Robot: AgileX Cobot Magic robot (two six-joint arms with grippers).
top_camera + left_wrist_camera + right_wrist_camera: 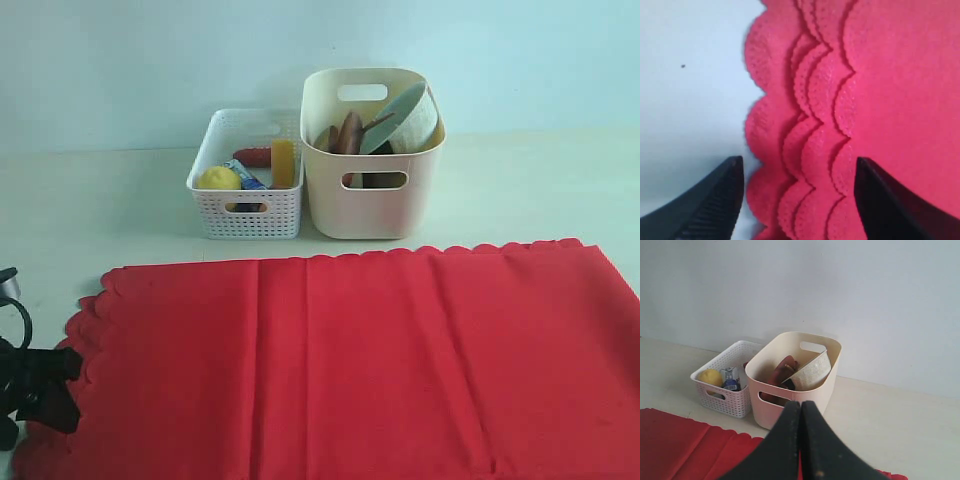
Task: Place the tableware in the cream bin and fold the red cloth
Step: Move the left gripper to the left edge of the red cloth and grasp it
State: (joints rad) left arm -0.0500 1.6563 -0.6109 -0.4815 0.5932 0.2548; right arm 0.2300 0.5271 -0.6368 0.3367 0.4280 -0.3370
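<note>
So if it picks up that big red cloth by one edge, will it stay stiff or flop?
Probably floppy: the red cloth lies flat with soft creases, and its scalloped edge sits in thin stacked layers. It likely drapes and sags from wherever it's pinched. Pushed, it would probably bunch up rather than slide whole.

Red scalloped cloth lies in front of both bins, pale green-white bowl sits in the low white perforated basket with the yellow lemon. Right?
No. The pale green-white bowl sits in the tall cream plastic tub, not the low white perforated basket; the exterior view shows it. The yellow lemon is in that basket, and the red scalloped cloth lies in front of both bins.
</note>
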